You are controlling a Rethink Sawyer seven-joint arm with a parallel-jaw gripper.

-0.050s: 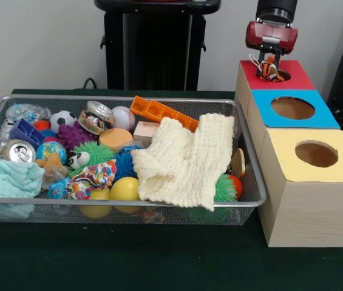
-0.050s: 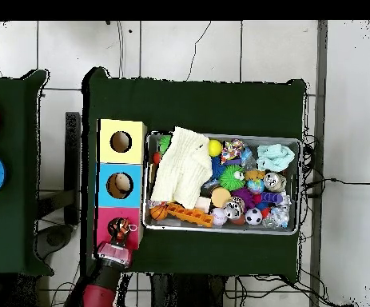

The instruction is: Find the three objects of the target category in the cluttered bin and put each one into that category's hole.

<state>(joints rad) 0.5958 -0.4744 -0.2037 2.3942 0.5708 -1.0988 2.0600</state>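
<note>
Gripper is positioned directly over the red box's hole. A small orange-and-white object is seen clamped between the jaws, just above the opening. Wire bin beside the boxes is left cluttered.

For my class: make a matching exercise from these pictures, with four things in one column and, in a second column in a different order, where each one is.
Things
1. cream cloth
2. gripper
3. crushed can
4. orange block

Places
A. over the red-topped box's hole
B. along the bin's far rim
C. draped over toys at the bin's end beside the boxes
D. at the bin's end away from the boxes

Pairs: 1-C, 2-A, 3-D, 4-B
</note>
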